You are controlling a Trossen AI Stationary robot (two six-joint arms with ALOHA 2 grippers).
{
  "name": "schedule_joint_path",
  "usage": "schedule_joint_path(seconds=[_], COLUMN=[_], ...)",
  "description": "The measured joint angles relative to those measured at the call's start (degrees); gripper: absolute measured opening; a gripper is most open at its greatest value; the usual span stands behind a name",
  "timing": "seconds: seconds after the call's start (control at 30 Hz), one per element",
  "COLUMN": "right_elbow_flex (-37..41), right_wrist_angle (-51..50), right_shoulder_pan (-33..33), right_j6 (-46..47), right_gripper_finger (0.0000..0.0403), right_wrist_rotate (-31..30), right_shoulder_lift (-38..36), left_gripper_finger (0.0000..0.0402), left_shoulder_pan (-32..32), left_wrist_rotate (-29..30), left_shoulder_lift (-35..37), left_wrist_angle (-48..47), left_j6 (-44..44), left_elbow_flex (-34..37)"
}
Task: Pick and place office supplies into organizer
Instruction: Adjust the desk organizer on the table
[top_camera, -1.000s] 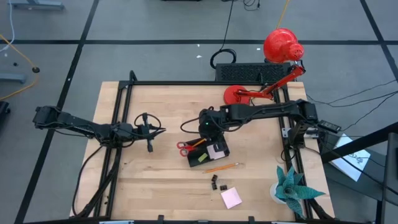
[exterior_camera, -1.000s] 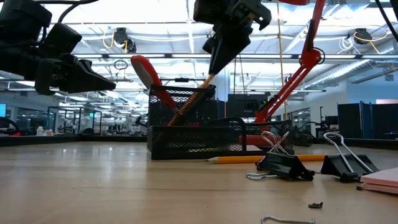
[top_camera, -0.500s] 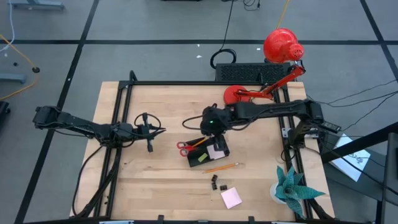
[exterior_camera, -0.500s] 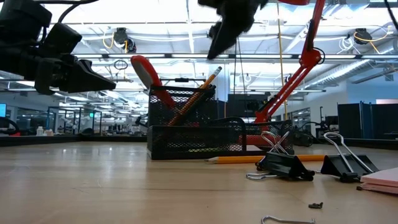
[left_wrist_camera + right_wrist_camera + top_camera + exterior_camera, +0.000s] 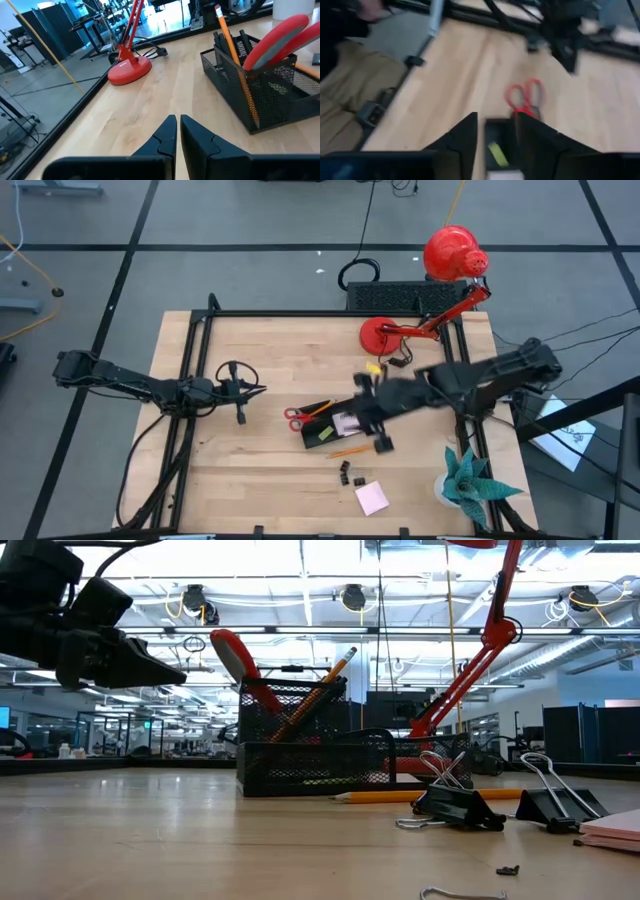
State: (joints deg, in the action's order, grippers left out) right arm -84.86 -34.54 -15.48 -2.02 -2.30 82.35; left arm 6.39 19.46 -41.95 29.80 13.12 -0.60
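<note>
- The right arm reaches in from the right edge of the worktop (image 5: 250, 470), raised high and slanting toward the middle; its outline is smeared in the high view
- The right claw (image 5: 372, 420) sits just to the right of the organizer (image 5: 333, 425), above the loose pencil; in the right wrist view its two dark fingers (image 5: 465, 135) stand apart with a clear gap and nothing between them, so it is released and empty
- The left arm lies along the left side of the worktop, stretched out level toward the middle, well apart from the organizer
- The left claw (image 5: 243, 392) points at the organizer from a distance; in the left wrist view its fingertips (image 5: 169, 131) are pressed almost together with nothing between them, so it is clenched on air
- The organizer, a black mesh tray, stands near the middle of the worktop; the red-handled scissors (image 5: 296, 418) stick out of its left end, handles up and tilted
- An orange pencil (image 5: 320, 690) leans slantwise in the tall part of the organizer, eraser end up
- A second pencil (image 5: 357, 450) lies flat on the worktop just in front of the organizer
- Black clips (image 5: 349, 474) lie near that pencil, toward the front edge, and the pink note pad (image 5: 372, 498) lies just beside them
- A red desk lamp (image 5: 440, 270) stands at the far right corner, and a teal paper plant (image 5: 468, 480) at the near right corner
</note>
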Motion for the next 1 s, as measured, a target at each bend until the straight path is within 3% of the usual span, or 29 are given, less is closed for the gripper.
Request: schedule_joint_path(seconds=[0.27, 0.53, 0.77, 1.0], right_elbow_flex=[21.85, 45.6, 54.01, 61.93], right_wrist_angle=[26.97, 55.75, 62.79, 71.41], right_shoulder_pan=[-8.32, -8.73, -4.94, -3.2], right_j6=[-2.35, -5.28, -2.29, -3.19], right_gripper_finger=[0.0046, 0.0003, 0.0003, 0.0001], right_wrist_rotate=[-2.96, -7.77, -8.55, -8.38], right_shoulder_lift=[-6.23, -10.66, -18.73, -21.83], left_gripper_finger=[0.0031, 0.0031, 0.0031, 0.0031], left_shoulder_pan=[0.0, 0.0, 0.0, 0.0], left_wrist_rotate=[0.02, 0.07, 0.63, 0.61], left_shoulder_lift=[-0.01, -0.01, 0.0, -0.01], left_wrist_angle=[-0.06, -0.97, 0.52, 1.35], left_j6=[-1.36, -1.68, 3.56, 2.29], left_elbow_flex=[0.0, 0.0, 0.0, 0.0])
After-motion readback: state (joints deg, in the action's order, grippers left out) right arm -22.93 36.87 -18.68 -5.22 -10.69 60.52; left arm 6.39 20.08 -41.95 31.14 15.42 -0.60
